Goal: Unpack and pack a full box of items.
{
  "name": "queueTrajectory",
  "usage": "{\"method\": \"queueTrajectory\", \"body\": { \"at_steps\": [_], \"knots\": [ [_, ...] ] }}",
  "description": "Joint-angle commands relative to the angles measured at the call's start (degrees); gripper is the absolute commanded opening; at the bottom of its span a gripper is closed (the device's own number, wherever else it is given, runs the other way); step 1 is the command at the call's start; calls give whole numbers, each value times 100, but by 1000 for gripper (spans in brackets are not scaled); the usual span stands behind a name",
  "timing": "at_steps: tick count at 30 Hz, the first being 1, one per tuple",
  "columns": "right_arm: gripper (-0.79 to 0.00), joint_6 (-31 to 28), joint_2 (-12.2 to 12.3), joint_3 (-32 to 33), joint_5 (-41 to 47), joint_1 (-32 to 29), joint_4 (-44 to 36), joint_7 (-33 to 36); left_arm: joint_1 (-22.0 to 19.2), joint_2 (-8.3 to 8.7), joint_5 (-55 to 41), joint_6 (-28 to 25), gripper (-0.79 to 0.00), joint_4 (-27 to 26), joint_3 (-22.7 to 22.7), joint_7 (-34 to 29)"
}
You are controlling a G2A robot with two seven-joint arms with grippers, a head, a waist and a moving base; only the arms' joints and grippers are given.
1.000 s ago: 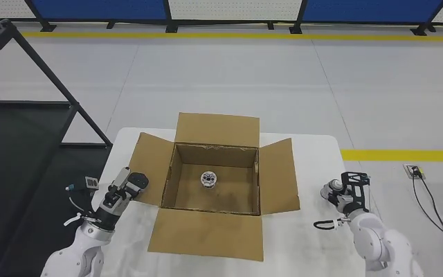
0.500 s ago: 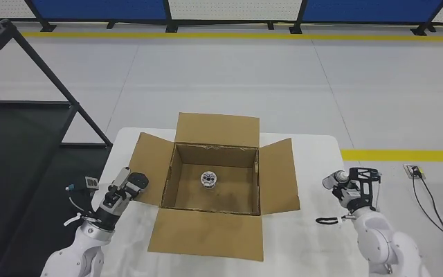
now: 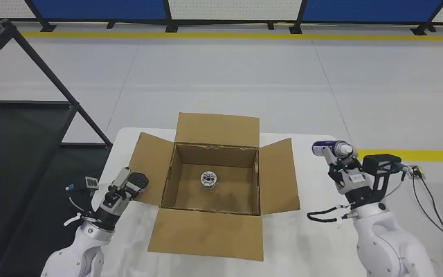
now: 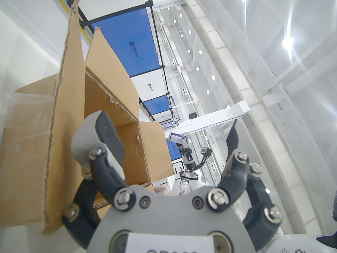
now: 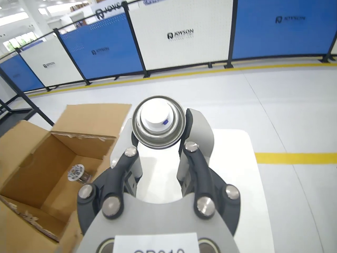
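Pinching a spray can (image 5: pixel 157 124) between both fingers, the right tool (image 3: pixel 337 158) holds it off the surface (image 3: pixel 304 242), over the right end. In the right wrist view the can's silver rim and white cap face the camera, and a finger presses on each side of the body just below the rim. From above, the can lies roughly level, its purple body pointing towards the box (image 3: pixel 214 154) and well apart from the right flap.

The box is plain cardboard and stands in the middle of the surface. All four flaps are folded outward, and the edges of the far one are torn. On its floor, near the back wall, stands one small round item (image 3: pixel 209 179), pale with dark spots on the end that shows. It is upright and may be a small can or jar, but it is too small to tell.

The left tool (image 4: pixel 168 130) sits at the left end of the surface, just beside the box's left flap. Its fingers are spread wide with nothing between them, and the ribbed pads (image 4: pixel 109 135) are bare.

Around the surface is a pale grey floor with a yellow line (image 3: pixel 387 155). Blue and white fence panels (image 5: pixel 181 35) stand behind it.
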Motion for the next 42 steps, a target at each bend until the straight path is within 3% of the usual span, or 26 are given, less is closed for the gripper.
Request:
{"method": "queueTrajectory", "body": {
  "at_steps": [1,9,22,32,42],
  "knots": [
    [-785,-80,-4,-176,-167,24,-195,-73,0,0,0,0,0,0,0,0],
    [-785,-803,-30,-1333,-544,756,-202,801,0,0,0,0,0,0,0,0],
    [-785,-1014,-288,-3149,-338,2658,1614,2733,0,0,0,0,0,0,0,0],
    [-785,-427,-605,-4076,-565,3689,3172,3173,0,0,0,0,0,0,0,0],
    [-785,-404,-811,-4379,-321,4169,4091,3512,0,0,0,0,0,0,0,0]
  ]
}}
